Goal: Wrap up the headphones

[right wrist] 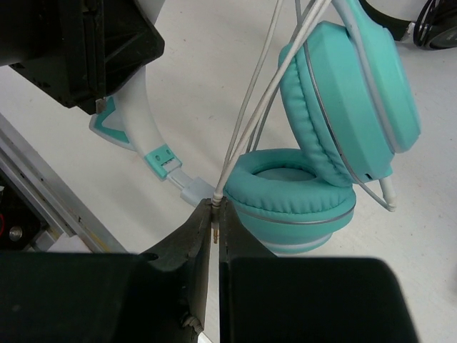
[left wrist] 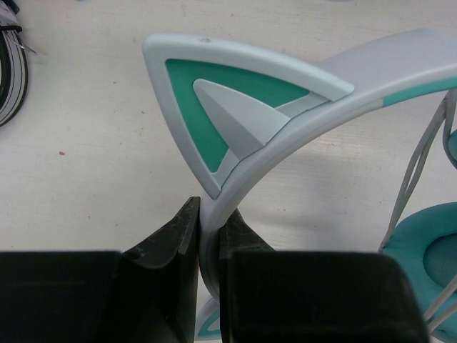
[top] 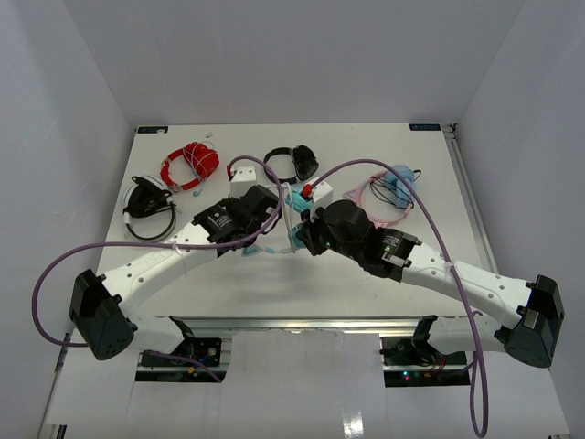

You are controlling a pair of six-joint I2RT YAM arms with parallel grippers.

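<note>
Fingers [left wrist: 175, 239] of my left gripper [left wrist: 211, 218] clamp the headphones [left wrist: 300, 132] by the headband, beside a cat ear [left wrist: 235, 107].
My right gripper [right wrist: 216, 211] pinches the white cable [right wrist: 246, 118] at its plug, teal cups [right wrist: 300, 189] just beyond. From above, the teal pair sits mid-table between both grippers, away from all edges. A hard pull could slip that thin plug free, I judge, or tangle loose loops.

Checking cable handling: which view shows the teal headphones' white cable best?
The right wrist view: the white cable runs from the right pincer, shut on its plug end, up past the ear cups. The left wrist view catches only strands at its right edge; the top view barely resolves it.
</note>
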